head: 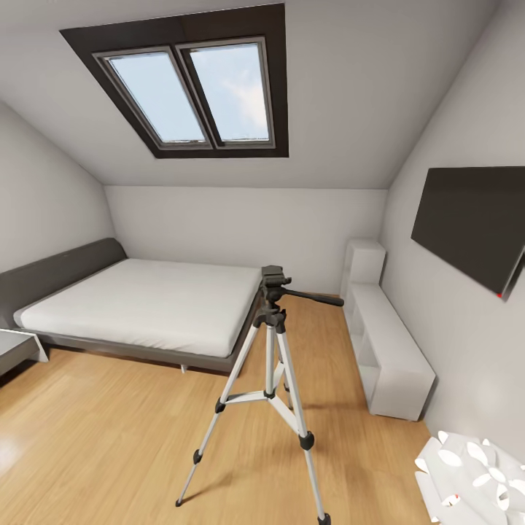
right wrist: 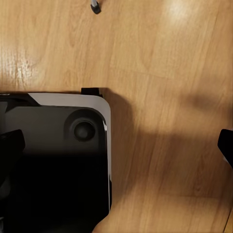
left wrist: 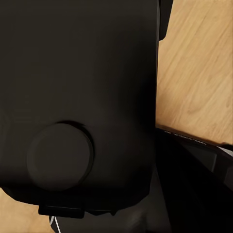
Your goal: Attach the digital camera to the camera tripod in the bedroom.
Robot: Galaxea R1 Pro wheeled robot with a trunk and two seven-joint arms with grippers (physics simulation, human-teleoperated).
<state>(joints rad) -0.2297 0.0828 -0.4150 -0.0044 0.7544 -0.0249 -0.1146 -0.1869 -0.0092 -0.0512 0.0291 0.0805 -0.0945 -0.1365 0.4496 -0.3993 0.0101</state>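
The camera tripod (head: 271,364) stands on the light wood floor in the middle of the bedroom, just in front of the bed's foot corner. It has silver legs, black joints and a dark head (head: 275,281), with its long black pan handle (head: 315,297) pointing right. Nothing sits on the head. The digital camera fills most of the left wrist view. In the right wrist view my right gripper (right wrist: 116,144) is open over bare floor, one dark fingertip (right wrist: 10,143) at each side edge. One tripod foot (right wrist: 95,7) lies beyond it. The left wrist view is too dark to make out fingers.
A grey bed (head: 146,302) with a white mattress fills the left. A low white shelf unit (head: 386,350) runs along the right wall under a dark wall panel (head: 474,222). A white perforated object (head: 474,474) sits at the lower right. My black base (right wrist: 53,165) (left wrist: 77,97) lies beneath both wrists.
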